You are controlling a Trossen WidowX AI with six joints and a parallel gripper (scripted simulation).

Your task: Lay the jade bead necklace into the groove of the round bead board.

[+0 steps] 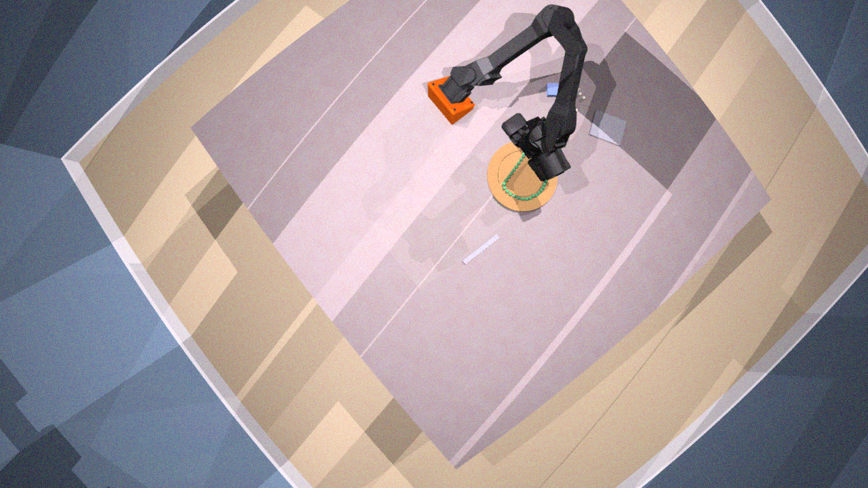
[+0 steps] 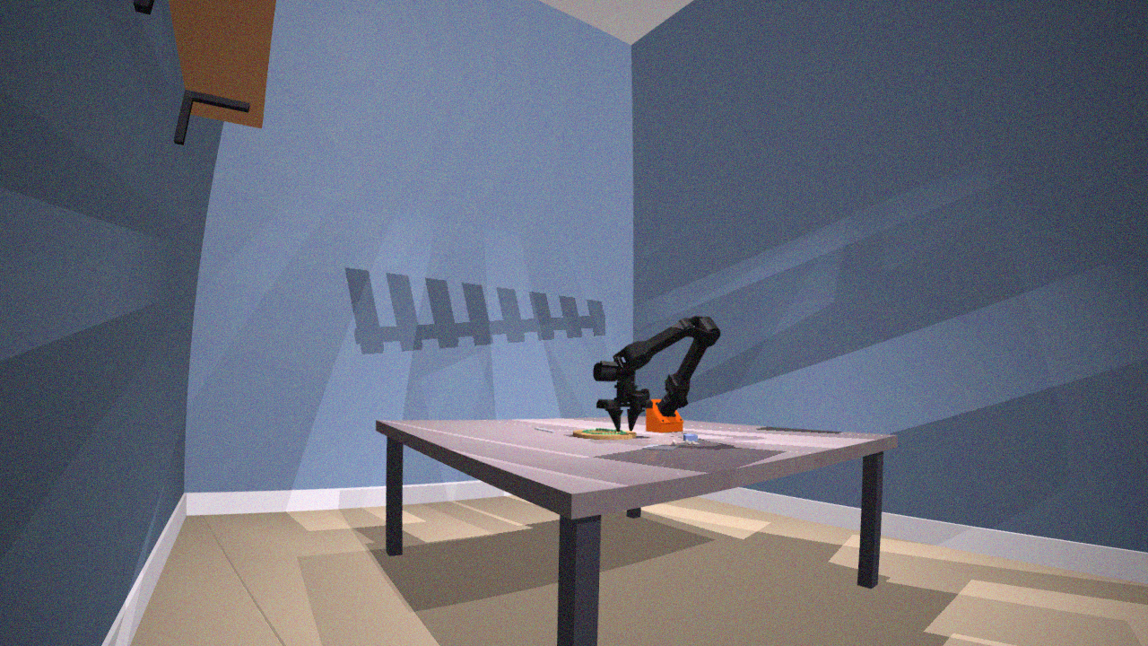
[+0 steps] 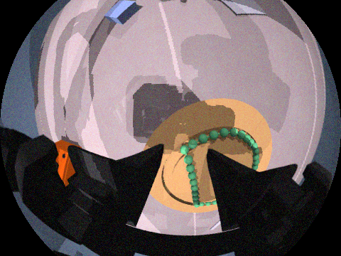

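- Your fingers stand apart over the board, with a bend of beads between them in the wrist view; the gripper point(image 1: 540, 154) point(image 2: 624, 429) point(image 3: 186, 151) grips nothing.
- The jade bead necklace point(image 1: 524, 198) point(image 2: 612, 431) point(image 3: 224, 132) lies on the round bead board point(image 1: 492, 175) point(image 2: 588, 437) point(image 3: 245, 107).
- From above, you see beads curve through 6 o'clock, then cut inside the groove between 8 and 12 o'clock.
- Around the board on your tabletop point(image 1: 546, 291) point(image 2: 521, 458) point(image 3: 227, 53): blue block point(image 1: 551, 89) point(image 2: 690, 438) point(image 3: 121, 12), between 12 and 1; pale square point(image 1: 607, 128) point(image 2: 662, 447) point(image 3: 245, 8), 2 o'clock; white strip point(image 1: 481, 249) point(image 2: 545, 429), 7 o'clock; orange base point(image 1: 451, 118) point(image 2: 665, 423) point(image 3: 65, 167), between 10 and 11.
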